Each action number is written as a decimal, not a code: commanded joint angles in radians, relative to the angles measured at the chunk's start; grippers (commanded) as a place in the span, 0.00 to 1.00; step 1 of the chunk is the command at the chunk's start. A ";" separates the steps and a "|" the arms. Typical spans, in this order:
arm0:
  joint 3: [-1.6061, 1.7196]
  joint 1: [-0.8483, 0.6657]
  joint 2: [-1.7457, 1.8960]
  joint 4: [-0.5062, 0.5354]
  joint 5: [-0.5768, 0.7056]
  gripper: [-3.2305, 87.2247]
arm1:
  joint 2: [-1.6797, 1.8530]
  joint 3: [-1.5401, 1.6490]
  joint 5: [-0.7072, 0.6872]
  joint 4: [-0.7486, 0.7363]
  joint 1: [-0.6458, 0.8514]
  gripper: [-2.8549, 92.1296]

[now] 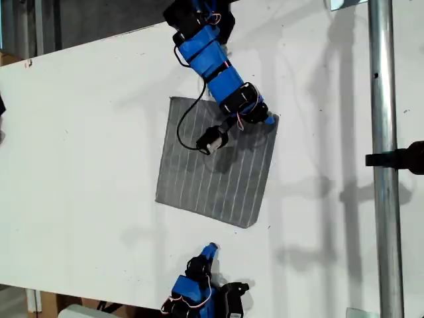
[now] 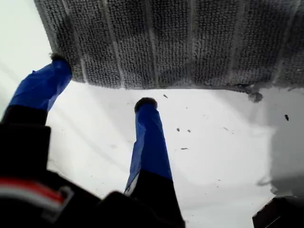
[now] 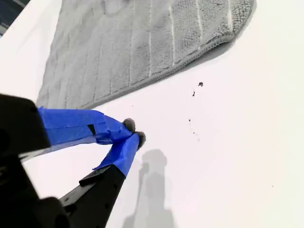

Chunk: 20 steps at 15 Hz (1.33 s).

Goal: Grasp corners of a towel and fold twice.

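Looked down in the exterior view on a white tabletop [image 1: 79, 165] filling most of the frame, tilted so its far edge ran from the upper left up to the top centre. Saw dark room beyond that edge at the top left, and soft shadows of the arms across the board. Noted a bare metal pole [image 1: 383, 132] standing down the right side of the exterior view, with a black clamp [image 1: 397, 159] gripping it at mid height.

Found the towel [image 1: 212, 179] spread flat and unfolded at the centre of the exterior view, grey with thin pale stripes, turned slightly off square to the frame.

Reached in from the top centre of the exterior view with 1 blue arm, leaving its black cable [image 1: 189, 129] looping over the cloth. Held my first gripper [image 1: 265, 119] at the towel's upper right corner [image 1: 275, 119]. Kept that gripper [image 2: 102, 80] spread wide in its wrist view: 1 fingertip [image 2: 59, 61] against the towel's edge at its end, the other [image 2: 145, 103] on bare table just short of the hem, nothing between them.

Parked my second gripper [image 1: 211, 250] at the bottom centre of the exterior view, apart from the towel, near its lower right corner [image 1: 248, 225]. Pressed its 2 taped tips [image 3: 133, 132] together over bare table, clenched on nothing.

Spotted a few dark specks [image 3: 200, 84] on the white surface just beside the towel's hem.
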 commanded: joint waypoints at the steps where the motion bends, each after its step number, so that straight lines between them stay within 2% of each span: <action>1: 0.003 0.008 0.000 0.005 -0.009 0.00 | -0.021 -0.063 0.017 -0.032 0.011 0.35; 3: 0.003 0.006 0.000 0.005 -0.008 0.00 | -0.081 -0.060 0.017 -0.097 0.035 0.29; 6: 0.003 0.002 0.000 0.005 -0.015 0.01 | -0.124 -0.061 0.009 -0.129 0.069 0.07; 7: 0.003 0.002 0.000 0.005 -0.025 0.01 | -0.118 -0.061 0.008 -0.123 0.071 0.03; 10: -0.041 0.018 0.000 -0.005 -0.044 0.01 | -0.114 -0.057 -0.008 -0.120 0.071 0.03; 12: -0.202 0.026 -0.077 0.018 -0.060 0.00 | -0.120 -0.057 -0.011 -0.120 0.074 0.03; 14: -0.529 0.074 -0.568 0.008 -0.048 0.00 | -0.120 -0.055 -0.028 -0.123 0.078 0.03; 15: -0.699 0.110 -0.798 -0.018 0.000 0.00 | -0.120 -0.057 -0.038 -0.126 0.083 0.03; 18: -1.157 0.213 -1.319 -0.018 0.190 0.00 | -0.117 -0.060 -0.048 -0.118 0.089 0.03; 20: -1.437 0.296 -1.624 0.026 0.347 0.00 | -0.117 -0.064 -0.049 -0.121 0.086 0.03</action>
